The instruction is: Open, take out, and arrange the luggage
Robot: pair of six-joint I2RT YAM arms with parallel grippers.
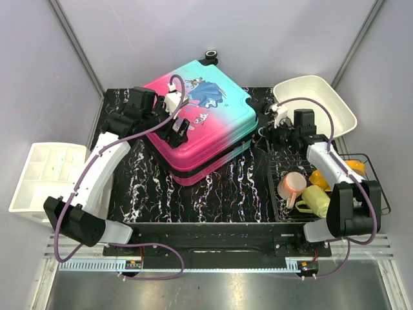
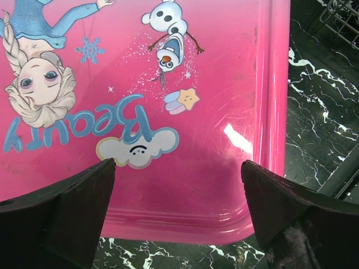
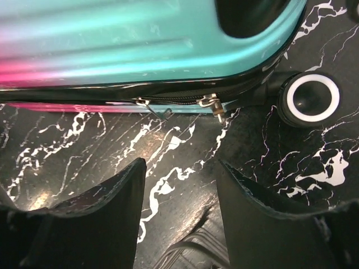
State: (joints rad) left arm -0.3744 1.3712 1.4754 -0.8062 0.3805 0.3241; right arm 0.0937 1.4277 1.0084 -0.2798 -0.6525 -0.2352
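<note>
At the teal side seam of the luggage [image 1: 200,119], lying shut on the table [image 1: 213,194], right gripper [image 3: 180,165] sits part-spread and empty just short of two zipper pulls [image 3: 210,103]; best to centre on one, pinch square, then drag, while left gripper [image 2: 178,165], spread wide over the pink lid [image 2: 213,112], could steady it.

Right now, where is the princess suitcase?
In the top view the luggage lies closed mid-table, tilted, left of the wire basket and the white tub, with the left gripper over its pink end.
</note>
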